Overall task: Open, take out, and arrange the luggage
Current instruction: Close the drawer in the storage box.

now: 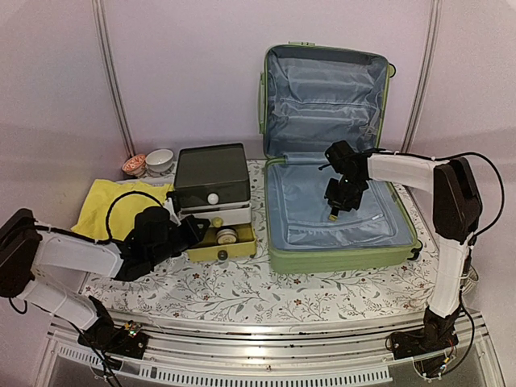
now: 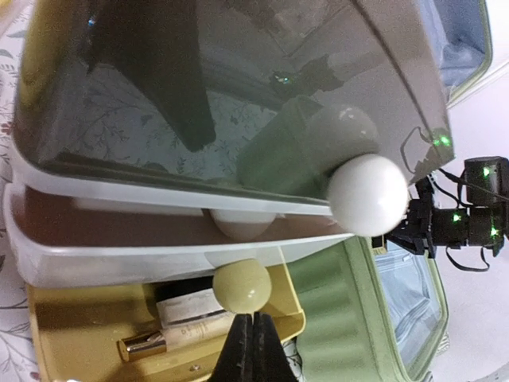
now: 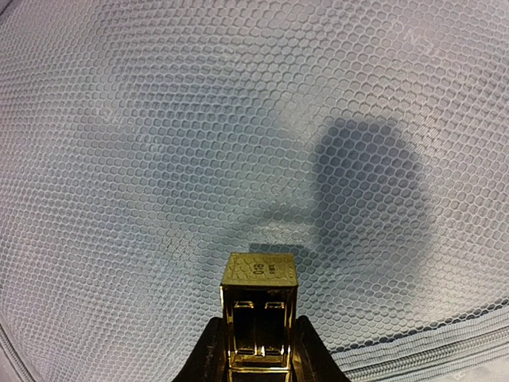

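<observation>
The light-green luggage [image 1: 339,260] lies open on the table, its lid [image 1: 322,89] leaning on the back wall and its pale blue lining showing. My right gripper [image 1: 334,211] hangs over the lower half, shut on a small gold rectangular case [image 3: 259,314] above the mesh lining [image 3: 199,119]. My left gripper [image 2: 254,317] is shut and holds nothing. Its tips sit right at the pale yellow knob [image 2: 241,285] of the white drawer above the pulled-out yellow drawer [image 1: 222,242]. The luggage's green shell [image 2: 350,294] stands just beside that drawer.
The drawer box has a dark lid [image 1: 211,173] and a white knob [image 2: 367,194]. A gold tube [image 2: 147,344] and a round jar [image 1: 227,235] lie in the yellow drawer. A yellow cloth [image 1: 113,205] and two small bowls [image 1: 159,159] are at the back left.
</observation>
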Controlling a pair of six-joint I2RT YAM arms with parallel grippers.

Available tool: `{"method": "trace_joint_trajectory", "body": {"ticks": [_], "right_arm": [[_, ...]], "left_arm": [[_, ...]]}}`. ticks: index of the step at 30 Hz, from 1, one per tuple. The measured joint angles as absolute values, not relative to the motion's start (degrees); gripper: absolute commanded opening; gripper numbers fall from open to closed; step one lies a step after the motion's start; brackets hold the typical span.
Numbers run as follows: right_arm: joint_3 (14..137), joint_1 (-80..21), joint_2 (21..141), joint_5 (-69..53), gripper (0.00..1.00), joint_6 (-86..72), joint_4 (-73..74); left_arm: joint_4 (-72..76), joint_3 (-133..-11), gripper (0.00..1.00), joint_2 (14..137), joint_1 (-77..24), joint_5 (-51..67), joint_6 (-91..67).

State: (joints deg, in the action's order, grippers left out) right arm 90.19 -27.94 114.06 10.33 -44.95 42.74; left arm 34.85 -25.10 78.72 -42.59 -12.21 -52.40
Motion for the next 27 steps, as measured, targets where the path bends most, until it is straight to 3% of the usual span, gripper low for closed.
{"method": "trace_joint_trajectory", "body": {"ticks": [14,27], "right_arm": [[89.32,-27.94,114.06,10.09,0.15,-44.95,41.89],[89.1,-27.94,113.84,9.93,0.15,-44.73,41.47]], "left_arm": [[26.11,-14.59,0.0,63.7,-52.29,-11.16,-60.66],[32.42,-12.4,0.0,76.55,-51.68,-13.47,-62.33]]}}
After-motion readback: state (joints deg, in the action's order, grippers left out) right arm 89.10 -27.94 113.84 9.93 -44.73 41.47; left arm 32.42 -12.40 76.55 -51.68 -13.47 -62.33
